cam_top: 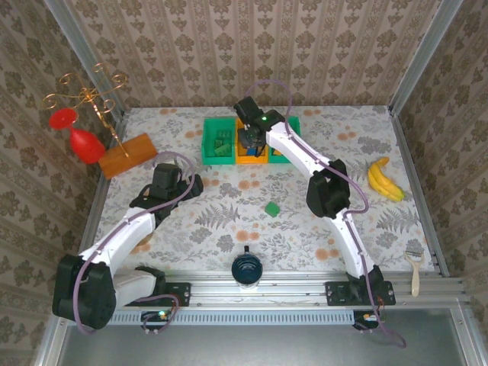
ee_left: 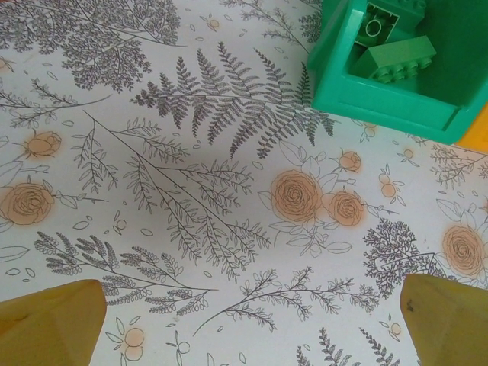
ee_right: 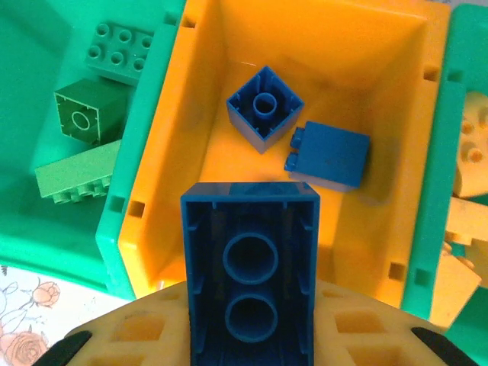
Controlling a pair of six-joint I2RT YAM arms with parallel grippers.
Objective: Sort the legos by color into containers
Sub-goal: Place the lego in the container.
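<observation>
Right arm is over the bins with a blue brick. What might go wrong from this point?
The blue brick in the right pincer hangs over the orange bin, where two blue bricks already lie; dropped, it may land on them and bounce or settle tilted.
It hangs by the bin's near wall, so a skewed release might clip the rim.
The open left pincer hovers close to the left green bin and might nudge it.
</observation>
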